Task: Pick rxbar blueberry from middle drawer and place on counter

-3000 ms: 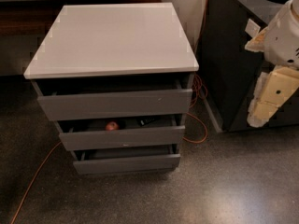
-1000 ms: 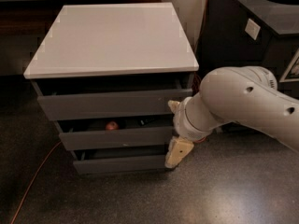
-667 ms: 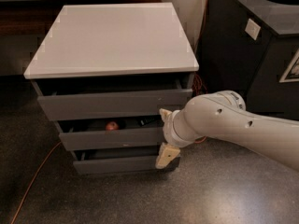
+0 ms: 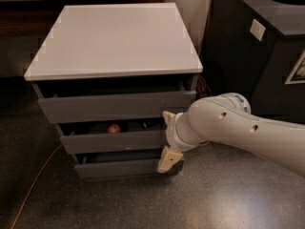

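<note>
The grey cabinet has a glossy white counter [image 4: 114, 37] on top. The middle drawer [image 4: 114, 141] stands a little way open, and a red apple [image 4: 113, 128] shows in its gap. A dark shape [image 4: 148, 124] lies to the right of the apple; I cannot tell whether it is the rxbar blueberry. My gripper [image 4: 167, 138] is at the right end of the middle drawer's front, its cream fingers spread apart, one fingertip [image 4: 168, 115] above the drawer front and one below. It holds nothing.
The top drawer [image 4: 114, 106] and the lowest drawer [image 4: 119, 167] are also slightly open. A black bin [image 4: 267, 51] with a round hole in its top stands to the right. An orange cable [image 4: 33, 185] runs over the dark floor at the left.
My arm has swung in from the right by the black bin and moved left and down to the front right of the drawers. The drawers and the apple have not moved.
</note>
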You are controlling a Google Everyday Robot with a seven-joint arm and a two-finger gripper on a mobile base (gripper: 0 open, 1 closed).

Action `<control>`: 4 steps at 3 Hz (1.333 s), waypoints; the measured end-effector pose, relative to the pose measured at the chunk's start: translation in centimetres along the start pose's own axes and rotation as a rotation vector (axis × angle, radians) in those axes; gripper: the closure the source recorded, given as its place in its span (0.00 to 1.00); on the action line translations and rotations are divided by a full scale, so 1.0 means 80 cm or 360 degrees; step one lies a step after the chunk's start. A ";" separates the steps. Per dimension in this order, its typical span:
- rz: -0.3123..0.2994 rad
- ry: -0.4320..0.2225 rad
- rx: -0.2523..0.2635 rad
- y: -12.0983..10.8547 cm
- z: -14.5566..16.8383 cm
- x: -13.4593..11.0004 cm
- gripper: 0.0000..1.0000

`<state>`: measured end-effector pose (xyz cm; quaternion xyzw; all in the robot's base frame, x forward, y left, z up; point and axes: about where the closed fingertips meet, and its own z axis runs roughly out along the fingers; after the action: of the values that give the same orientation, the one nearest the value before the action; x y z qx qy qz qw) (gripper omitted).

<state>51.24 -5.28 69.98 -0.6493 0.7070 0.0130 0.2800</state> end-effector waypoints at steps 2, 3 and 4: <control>0.0009 0.0031 0.0081 0.003 0.051 -0.008 0.00; -0.0017 0.0052 0.0061 0.004 0.098 -0.007 0.00; -0.0038 0.0071 0.0014 0.009 0.162 0.004 0.00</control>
<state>55.45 -0.52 58.69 -0.6567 0.7052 -0.0079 0.2672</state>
